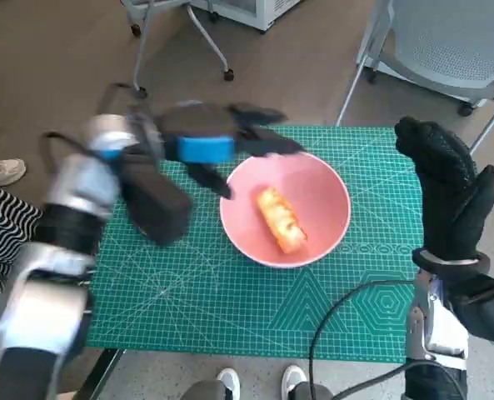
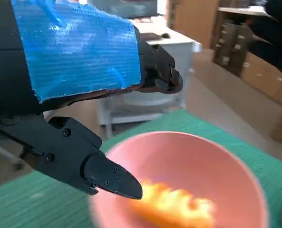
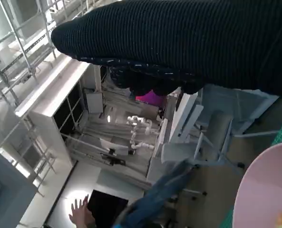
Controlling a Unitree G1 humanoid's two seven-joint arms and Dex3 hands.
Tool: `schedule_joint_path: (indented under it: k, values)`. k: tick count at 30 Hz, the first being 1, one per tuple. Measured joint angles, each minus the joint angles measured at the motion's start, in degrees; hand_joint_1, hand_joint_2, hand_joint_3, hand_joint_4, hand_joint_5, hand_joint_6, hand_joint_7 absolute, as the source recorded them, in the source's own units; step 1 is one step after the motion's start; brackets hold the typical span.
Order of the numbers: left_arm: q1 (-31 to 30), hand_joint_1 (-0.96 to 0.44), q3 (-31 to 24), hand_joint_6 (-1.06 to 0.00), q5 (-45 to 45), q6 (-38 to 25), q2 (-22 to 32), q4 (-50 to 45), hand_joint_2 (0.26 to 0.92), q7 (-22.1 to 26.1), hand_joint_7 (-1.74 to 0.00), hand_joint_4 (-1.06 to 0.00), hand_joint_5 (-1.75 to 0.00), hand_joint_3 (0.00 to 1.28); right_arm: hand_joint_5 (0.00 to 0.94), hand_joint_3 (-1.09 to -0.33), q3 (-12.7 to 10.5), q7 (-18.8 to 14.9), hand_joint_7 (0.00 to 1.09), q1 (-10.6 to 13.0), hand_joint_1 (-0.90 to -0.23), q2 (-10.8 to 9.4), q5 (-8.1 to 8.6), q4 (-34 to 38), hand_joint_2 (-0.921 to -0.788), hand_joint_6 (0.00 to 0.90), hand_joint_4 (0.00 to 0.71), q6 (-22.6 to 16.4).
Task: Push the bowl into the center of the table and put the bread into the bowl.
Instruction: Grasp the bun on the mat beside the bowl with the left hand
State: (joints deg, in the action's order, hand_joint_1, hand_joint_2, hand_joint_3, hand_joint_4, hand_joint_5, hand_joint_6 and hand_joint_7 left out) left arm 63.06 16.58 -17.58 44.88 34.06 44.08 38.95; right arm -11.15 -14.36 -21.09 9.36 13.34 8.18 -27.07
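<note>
Golden-brown bread (image 1: 281,219) lies inside the round pink bowl (image 1: 321,200) near the middle of the green cutting mat (image 1: 188,292). Just above the bowl's rim hovers the blue-taped black left hand (image 1: 217,142), fingers apart, holding nothing. Beside the bowl, the black-gloved right hand (image 1: 446,187) stands raised, fingers together and straight, empty.

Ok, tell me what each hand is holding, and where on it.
Nothing. The left hand hovers open over the bowl, and the right hand is raised, empty. The bread lies in the bowl.
</note>
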Motion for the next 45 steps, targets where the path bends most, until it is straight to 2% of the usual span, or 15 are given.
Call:
schedule_joint_path:
  k: [8, 12, 16, 21, 28, 45]
  values:
    - [-2.9, -0.52, -2.7, -0.09, 2.0, -5.6, 7.1, -7.4, 0.795, 5.0, -0.03, 0.0, 0.0, 0.01, 0.001, -0.738, 0.2, -0.3, 0.52, -0.6, -0.717, 0.0, 0.31, 1.0, -0.921, 0.104, 0.202, 0.0]
    - [-5.0, -0.45, -3.4, -0.08, 2.8, -10.7, 10.2, -11.7, 0.756, 9.1, -0.03, 0.0, 0.0, 0.01, 0.0, -0.737, 0.3, -0.9, 0.52, -0.8, -0.725, -0.1, 0.49, 1.2, -0.921, 0.102, 0.196, 0.0]
    - [-7.2, -0.32, -4.0, -0.08, 3.5, -16.0, 12.5, -15.3, 0.712, 12.8, -0.03, 0.0, 0.0, 0.0, 0.0, -0.736, 0.2, -1.5, 0.52, -0.9, -0.729, -0.1, 0.77, 1.6, -0.921, 0.102, 0.194, 0.0]
    - [-9.3, -0.22, -4.6, -0.08, 4.6, -19.9, 13.9, -17.6, 0.692, 15.4, -0.03, 0.0, 0.0, 0.0, 0.0, -0.736, 0.2, -2.1, 0.52, -0.9, -0.725, 0.0, 1.24, 2.0, -0.921, 0.102, 0.194, 0.0]
    - [-11.3, -0.14, -4.9, -0.08, 4.7, -22.9, 14.1, -17.7, 0.69, 15.9, -0.03, 0.0, 0.0, 0.0, 0.0, -0.737, 0.1, -2.6, 0.52, -1.1, -0.715, 0.0, 2.16, 2.4, -0.921, 0.103, 0.194, 0.0]
    - [-11.8, -0.09, -1.3, -0.1, -0.7, -25.9, 10.4, -8.5, 0.702, 12.7, -0.02, 0.0, 0.0, 0.01, 0.0, -0.735, 0.1, -3.4, 0.51, -1.4, -0.732, 0.4, 2.29, 2.8, -0.921, 0.105, 0.194, 0.0]
